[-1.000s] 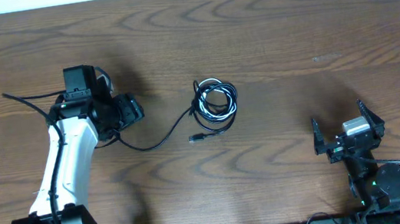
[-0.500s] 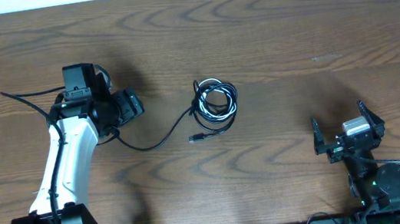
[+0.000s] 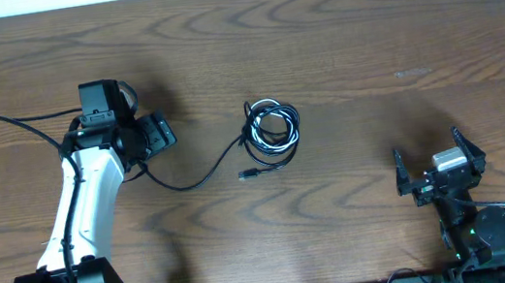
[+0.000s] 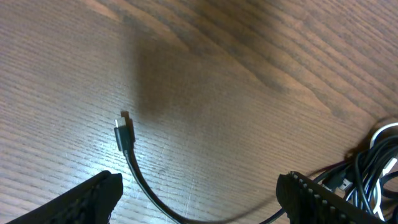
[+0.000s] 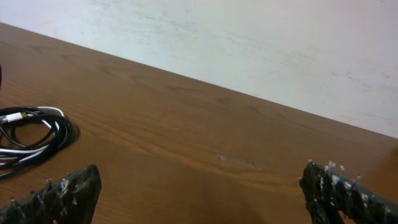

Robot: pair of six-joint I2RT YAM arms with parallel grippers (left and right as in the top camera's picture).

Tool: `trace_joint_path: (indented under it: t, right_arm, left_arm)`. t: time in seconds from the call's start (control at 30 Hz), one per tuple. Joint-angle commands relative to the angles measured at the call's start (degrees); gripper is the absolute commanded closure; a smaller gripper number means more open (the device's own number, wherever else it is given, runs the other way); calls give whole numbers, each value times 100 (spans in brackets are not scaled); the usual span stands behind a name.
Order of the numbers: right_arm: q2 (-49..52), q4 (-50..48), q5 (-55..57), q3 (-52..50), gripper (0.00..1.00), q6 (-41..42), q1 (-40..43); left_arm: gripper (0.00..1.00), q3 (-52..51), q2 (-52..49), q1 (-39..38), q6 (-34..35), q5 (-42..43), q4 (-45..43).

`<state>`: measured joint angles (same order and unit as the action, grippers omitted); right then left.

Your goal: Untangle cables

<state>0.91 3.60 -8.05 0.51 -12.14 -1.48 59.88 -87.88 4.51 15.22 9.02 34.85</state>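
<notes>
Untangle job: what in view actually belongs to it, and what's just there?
Job:
- coiled cable bundle
- loose black strand and its plug, under the open left gripper

Not job:
- table
- thick black wire on the left arm
- right gripper, open, away from the cables

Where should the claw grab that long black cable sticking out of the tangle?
Just behind its plug, coming straight down from above. That end lies flat on the table, alone, well away from the coiled bundle, so nothing else gets pinched.
</notes>
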Motion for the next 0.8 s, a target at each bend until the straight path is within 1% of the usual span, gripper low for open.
trace_joint_path:
  t: [0.0, 0.77]
  right_arm:
    - [-15, 7, 0, -20, 1, -15, -35]
    - [-15, 7, 0, -20, 1, -15, -35]
  left_arm:
    - [14, 109, -7, 35, 15, -74, -26]
    - [15, 109, -7, 35, 13, -160, -28]
